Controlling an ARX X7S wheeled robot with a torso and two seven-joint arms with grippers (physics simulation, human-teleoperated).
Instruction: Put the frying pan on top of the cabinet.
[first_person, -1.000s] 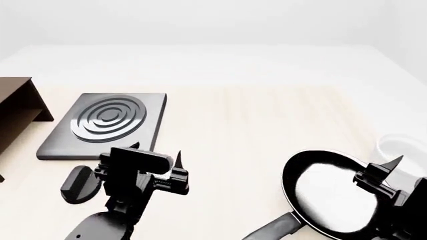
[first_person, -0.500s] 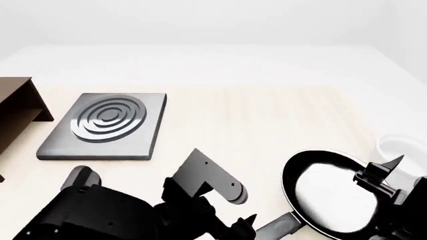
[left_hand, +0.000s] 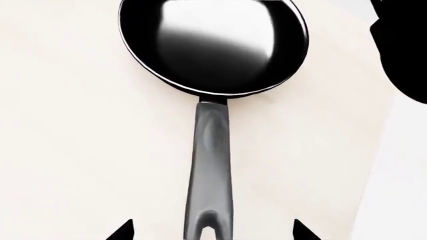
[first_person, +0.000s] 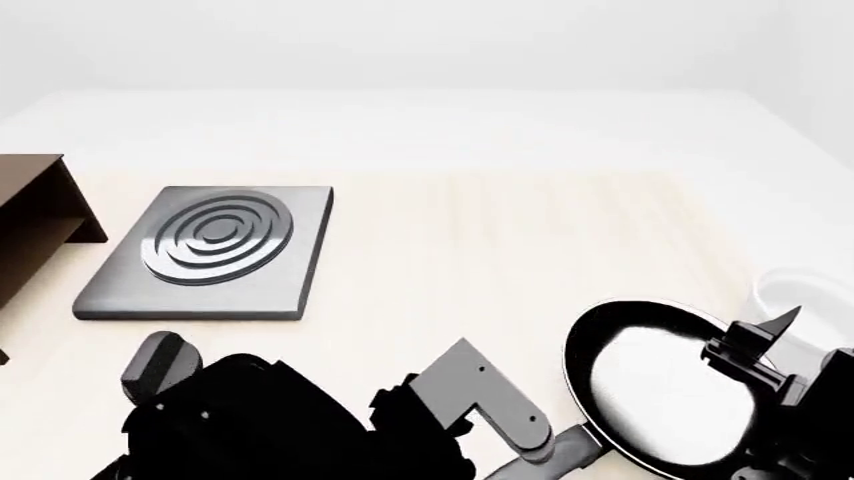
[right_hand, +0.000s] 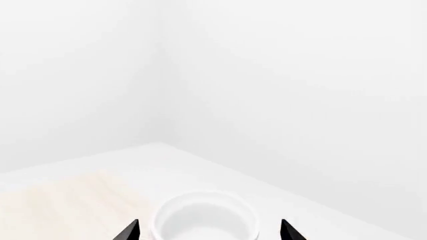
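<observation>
Since the frame half a second ago the left arm has swung further right and lower, its grey link now just beside the long black handle (first_person: 567, 455) of the round black frying pan (first_person: 661, 400). No brand, label or writing can be read on anything here. The pan lies flat on the pale wooden table (first_person: 507, 250) at the near right, its glossy inside mirroring white. In the left wrist view the left gripper (left_hand: 212, 231) has its two black fingertips spread wide on either side of the handle's forked end, apart from it. The right gripper (right_hand: 210, 230) hovers over the pan's far rim with jaws spread, a small white bowl (right_hand: 205, 216) showing between its tips. The dark brown wooden cabinet (first_person: 38, 215) stands at the far left edge, well apart from the pan, with the flat grey stove plate with concentric rings (first_person: 214, 250) just beside it.
</observation>
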